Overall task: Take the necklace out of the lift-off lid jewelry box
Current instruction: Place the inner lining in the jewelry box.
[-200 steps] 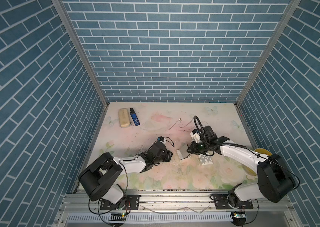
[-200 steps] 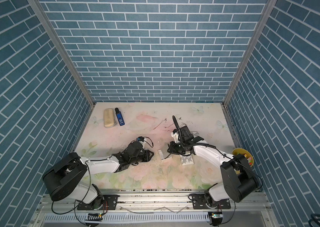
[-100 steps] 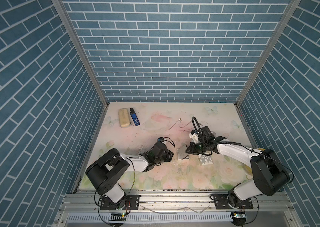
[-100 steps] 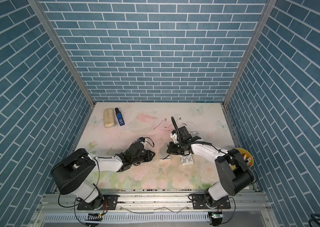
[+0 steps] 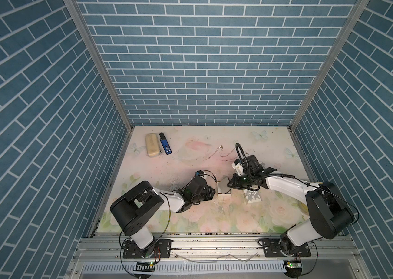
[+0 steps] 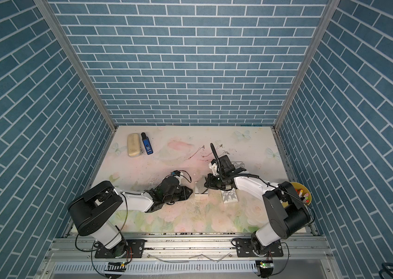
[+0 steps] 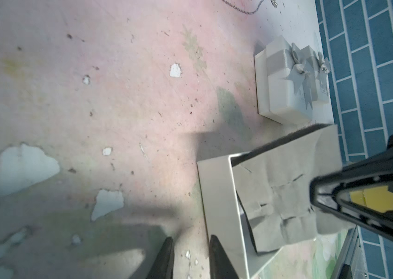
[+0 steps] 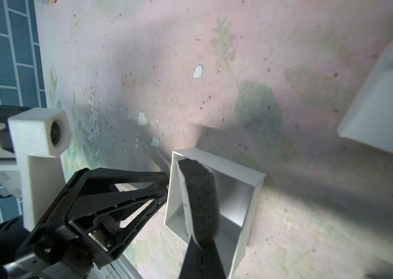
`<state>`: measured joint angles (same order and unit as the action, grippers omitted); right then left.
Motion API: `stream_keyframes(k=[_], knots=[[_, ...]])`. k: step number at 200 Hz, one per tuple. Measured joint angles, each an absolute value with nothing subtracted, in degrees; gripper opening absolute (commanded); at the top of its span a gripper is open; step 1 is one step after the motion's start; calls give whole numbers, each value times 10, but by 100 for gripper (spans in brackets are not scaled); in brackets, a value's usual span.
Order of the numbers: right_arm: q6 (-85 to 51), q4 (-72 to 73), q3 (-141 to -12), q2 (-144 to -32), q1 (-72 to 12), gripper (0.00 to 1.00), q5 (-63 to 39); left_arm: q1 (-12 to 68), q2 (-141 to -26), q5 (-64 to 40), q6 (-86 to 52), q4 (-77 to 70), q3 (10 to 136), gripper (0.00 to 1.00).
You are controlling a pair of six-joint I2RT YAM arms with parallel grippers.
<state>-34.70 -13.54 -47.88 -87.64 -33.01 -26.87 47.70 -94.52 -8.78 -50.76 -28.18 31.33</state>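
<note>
Foam insert [image 8: 200, 193] tilted out of centre jewelry box [image 8: 217, 160], pinched by right gripper [image 8: 199, 244] | left gripper [image 7: 190, 241] newly up beside box's left wall, fingers narrow, empty, likely bracing | necklace unseen inside; thin chains [image 5: 214, 152] lie farther back.

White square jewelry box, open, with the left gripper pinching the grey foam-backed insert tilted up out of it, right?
Not the left: the right gripper pinches the grey foam-backed insert tilted up out of the open white square jewelry box, as the right wrist view shows.
</note>
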Motion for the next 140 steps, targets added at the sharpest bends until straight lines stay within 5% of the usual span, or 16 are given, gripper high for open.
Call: stream_keyframes(k=[140], knots=[[-403,-85,-465,-900,-336,5,-285,507,-963,-85,-519,-283,336,26]])
